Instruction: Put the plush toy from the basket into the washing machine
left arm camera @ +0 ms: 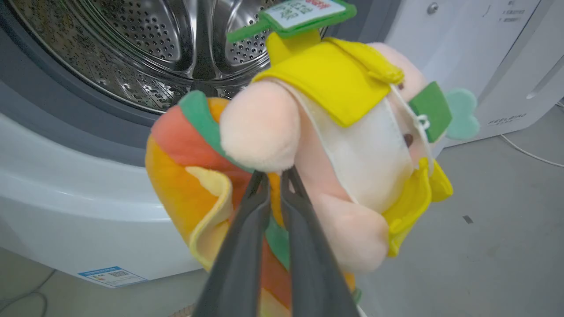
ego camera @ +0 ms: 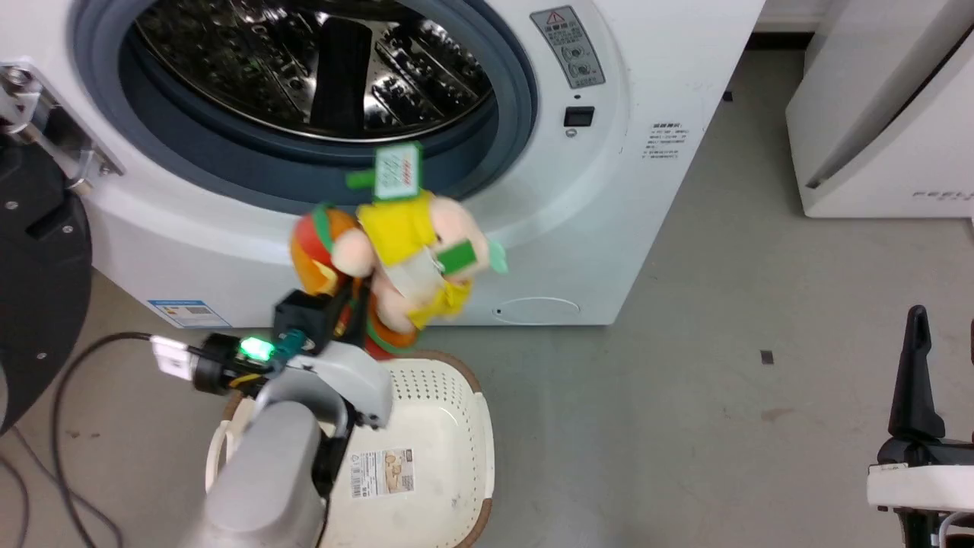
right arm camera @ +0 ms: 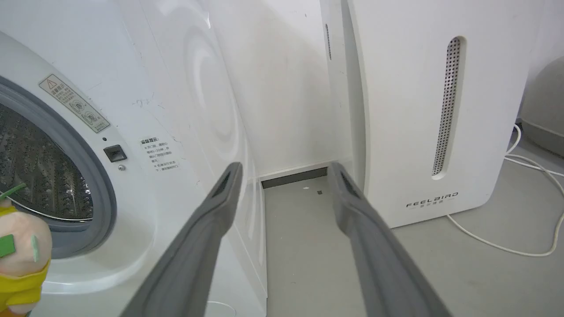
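Observation:
My left gripper (ego camera: 358, 293) is shut on the plush toy (ego camera: 396, 255) and holds it in the air just before the washing machine's (ego camera: 647, 190) open porthole, below the steel drum (ego camera: 319, 61). In the left wrist view the two fingers (left arm camera: 238, 246) pinch the plush toy (left arm camera: 308, 145) between its orange bun and pinkish body, green tag on top. The cream basket (ego camera: 449, 457) stands on the floor below the toy, a label sticker on its bottom. My right gripper (right arm camera: 286, 169) is open and holds nothing, off to the right, pointing at the gap between the two appliances.
The dark-framed door (ego camera: 38, 289) hangs open at the far left. A white FEELBIRD appliance (ego camera: 883, 114) stands at the right, with white cables (right arm camera: 520, 237) on the floor beside it. A dark cable (ego camera: 68, 411) trails on the grey floor at the left.

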Controlling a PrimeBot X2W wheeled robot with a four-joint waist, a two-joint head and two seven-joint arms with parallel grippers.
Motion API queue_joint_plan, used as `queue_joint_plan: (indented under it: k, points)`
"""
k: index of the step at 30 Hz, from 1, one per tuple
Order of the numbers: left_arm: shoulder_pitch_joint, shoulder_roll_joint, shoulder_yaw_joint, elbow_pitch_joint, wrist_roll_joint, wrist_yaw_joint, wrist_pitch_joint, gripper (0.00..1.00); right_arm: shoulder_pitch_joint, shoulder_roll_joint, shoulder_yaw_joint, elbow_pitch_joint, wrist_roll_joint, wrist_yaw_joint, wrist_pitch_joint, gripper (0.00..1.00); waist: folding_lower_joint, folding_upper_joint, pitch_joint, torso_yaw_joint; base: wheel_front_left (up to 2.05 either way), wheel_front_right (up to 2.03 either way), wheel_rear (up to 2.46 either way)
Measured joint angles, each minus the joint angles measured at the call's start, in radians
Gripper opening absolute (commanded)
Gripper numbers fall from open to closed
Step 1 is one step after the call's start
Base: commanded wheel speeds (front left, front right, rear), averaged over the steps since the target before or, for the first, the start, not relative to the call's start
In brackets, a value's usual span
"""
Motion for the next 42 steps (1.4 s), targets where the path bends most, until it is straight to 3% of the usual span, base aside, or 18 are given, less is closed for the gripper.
queue_joint_plan:
  k: [5, 12, 35, 42]
  points:
    - [-0.033, 0.032, 0.059, -0.066, 0.003, 0.028, 0.0, 0.0, -0.015, 0.0, 0.002, -0.003, 0.0, 0.0, 0.0, 1.0, 0.0001, 0.0, 0.039, -0.017, 0.0, 0.0, 0.0]
    - [-0.205, 0.088, 0.139, -0.085, 0.013, 0.04, 0.0, 0.0, -0.088, 0.0, 0.016, -0.015, 0.005, 0.0, 0.0, 1.0, 0.0001, 0.0, 0.135, -0.056, 0.0, 0.0, 0.0]
    - [-0.768, 0.305, 0.232, 0.164, 0.072, 0.067, 0.0, 0.0, -0.234, 0.0, 0.054, -0.033, 0.111, 0.0, 0.0, 1.0, 0.0003, 0.0, 0.5, -0.261, 0.0, 0.0, 0.0]
    - [-0.86, 0.332, 0.23, 0.248, 0.076, 0.067, 0.0, 0.0, -0.246, 0.0, 0.056, -0.032, 0.12, 0.0, 0.0, 1.0, 0.0003, 0.0, 0.554, -0.3, 0.0, 0.0, 0.0]
